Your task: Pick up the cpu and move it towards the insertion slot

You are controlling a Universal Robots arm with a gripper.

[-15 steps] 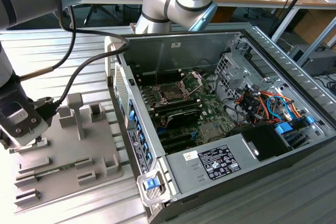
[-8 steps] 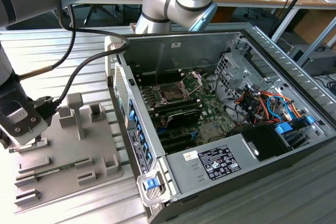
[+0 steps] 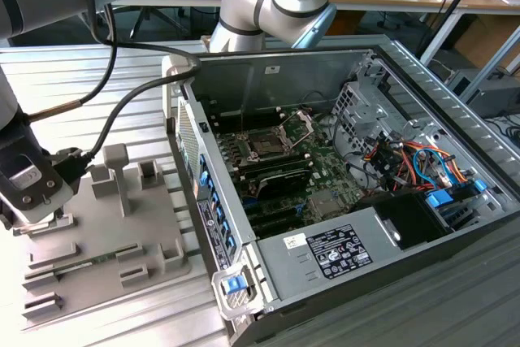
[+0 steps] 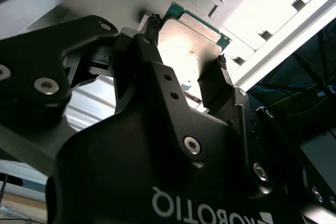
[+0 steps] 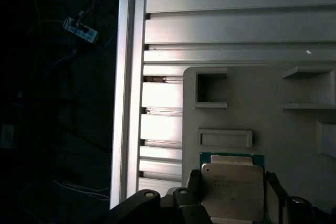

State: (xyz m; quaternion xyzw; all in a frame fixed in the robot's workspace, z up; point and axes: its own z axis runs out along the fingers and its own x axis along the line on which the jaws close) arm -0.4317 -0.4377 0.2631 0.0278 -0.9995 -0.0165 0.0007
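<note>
- Between the black fingertips of the pincer, in both wrist views: the cpu, silvery lid up, with a thin green rim showing at one side.
- Closed onto it, by the look of things, one fingertip against each of two opposite edges and both faces left untouched.
- Cannot tell whether lifted clear or resting on the grey plastic tray beneath.
- Placed at the exterior view's far left, low over that tray on the slatted metal bench, well apart from the open computer case.
- Judged light, flat and stiff, with nothing to flex or sag in the grip.
- Judged slick on the metal lid and thin at the edges, so little purchase; likely to tip or slide out under a loose hold.
- Judged fragile on the underside and at the corners. Best held by the two opposite edges as now, kept level, and squeezed only modestly to spare the green substrate from chipping.
- Deep inside the case, on the green motherboard: the insertion slot, dark square centre, shiny frame apparently hinged up beside it.
- Separated from the tray by the case's side wall.
- Lying in the tray, apart from the pincer: a long thin green memory stick.
</note>
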